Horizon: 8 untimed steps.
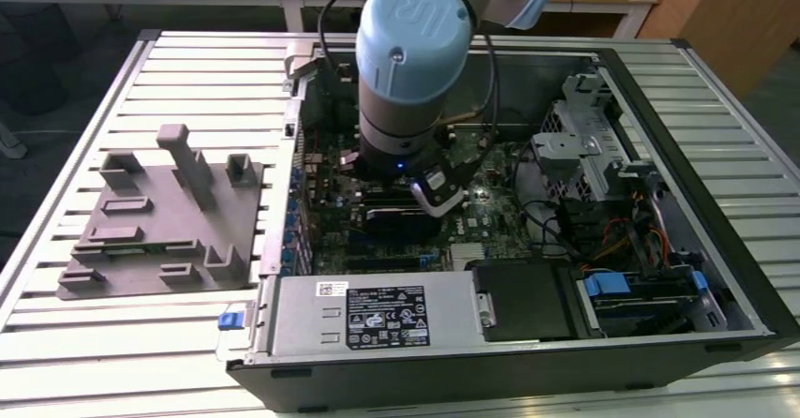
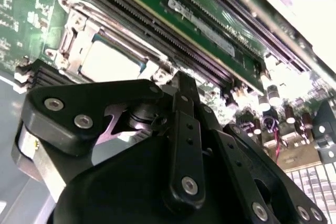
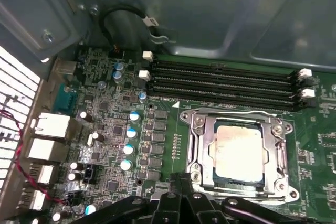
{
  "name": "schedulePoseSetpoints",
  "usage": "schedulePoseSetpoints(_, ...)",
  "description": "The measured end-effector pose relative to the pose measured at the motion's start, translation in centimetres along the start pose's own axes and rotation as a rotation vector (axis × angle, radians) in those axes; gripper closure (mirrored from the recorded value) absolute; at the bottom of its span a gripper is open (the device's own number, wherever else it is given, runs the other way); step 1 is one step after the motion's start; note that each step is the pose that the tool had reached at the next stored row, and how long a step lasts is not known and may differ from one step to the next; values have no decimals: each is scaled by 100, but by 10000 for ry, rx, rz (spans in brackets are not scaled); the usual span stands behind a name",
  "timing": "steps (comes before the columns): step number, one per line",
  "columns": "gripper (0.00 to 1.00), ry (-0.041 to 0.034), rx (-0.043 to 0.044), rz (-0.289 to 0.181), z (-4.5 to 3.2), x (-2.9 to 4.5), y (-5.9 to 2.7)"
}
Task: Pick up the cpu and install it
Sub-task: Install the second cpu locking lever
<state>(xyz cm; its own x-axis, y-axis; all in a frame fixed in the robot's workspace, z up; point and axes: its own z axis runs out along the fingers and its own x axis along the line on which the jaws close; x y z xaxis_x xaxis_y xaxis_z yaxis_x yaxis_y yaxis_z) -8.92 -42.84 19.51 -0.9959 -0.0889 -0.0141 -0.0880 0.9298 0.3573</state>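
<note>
The cpu [image 3: 237, 150] lies flat in the metal-framed socket [image 3: 202, 153] on the green motherboard [image 3: 115, 129], its pale silver top facing up; in the second wrist view it shows as a light square [image 2: 107, 61] inside the same frame. Nothing grips it. The gripper [image 3: 181, 184] hangs just beside the socket's edge, above the board, and its black fingers [image 2: 184, 108] appear drawn together with nothing between them. Four long black memory slots [image 3: 226, 85] run along the far side of the socket. In the exterior view the arm [image 1: 413, 62] reaches down into the open computer case [image 1: 650, 90], which lies on a slatted white table [image 1: 187, 62]. A grey plastic fixture [image 1: 163, 221] sits on the table toward the exterior view's left, close beside the case.
</note>
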Motion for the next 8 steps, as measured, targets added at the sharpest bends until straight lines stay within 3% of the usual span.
schedulePoseSetpoints(8,89,0,1,0,-64,-1,25)
